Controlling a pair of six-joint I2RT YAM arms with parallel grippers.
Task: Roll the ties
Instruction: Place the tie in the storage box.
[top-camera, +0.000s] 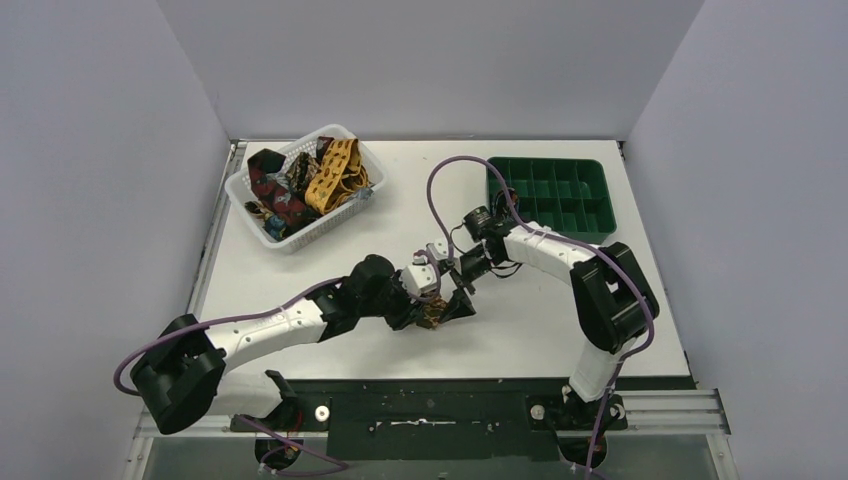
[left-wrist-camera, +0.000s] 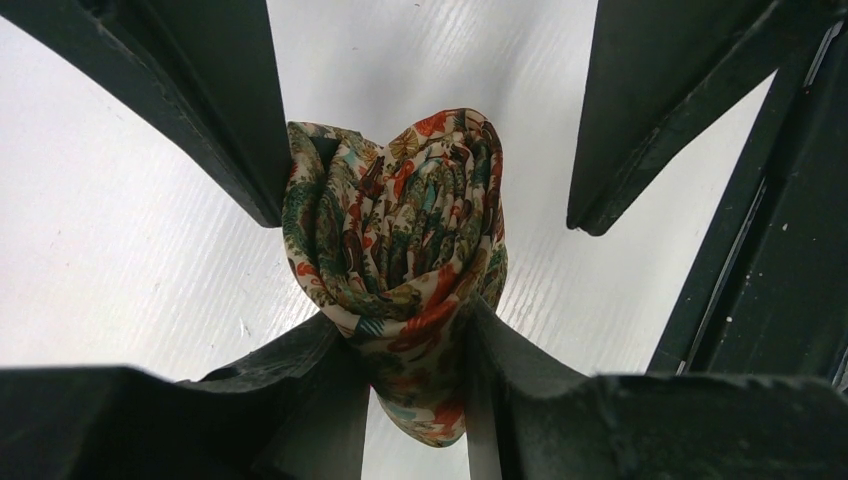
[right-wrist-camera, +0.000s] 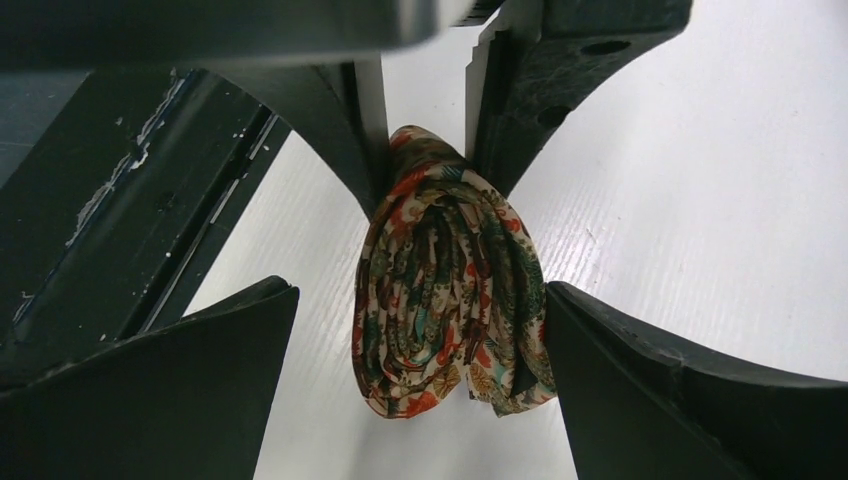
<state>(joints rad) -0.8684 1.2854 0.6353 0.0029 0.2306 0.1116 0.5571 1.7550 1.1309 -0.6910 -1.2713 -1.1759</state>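
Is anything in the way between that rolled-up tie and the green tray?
Only the right arm: the open right gripper straddles the rolled tie, pinched by the left gripper, and the arm lies toward the green tray. Nothing else visible.

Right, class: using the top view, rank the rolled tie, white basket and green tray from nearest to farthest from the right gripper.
1. The rolled tie, right at the right gripper, mid-table.
2. The green tray, back right.
3. The white basket, back left.
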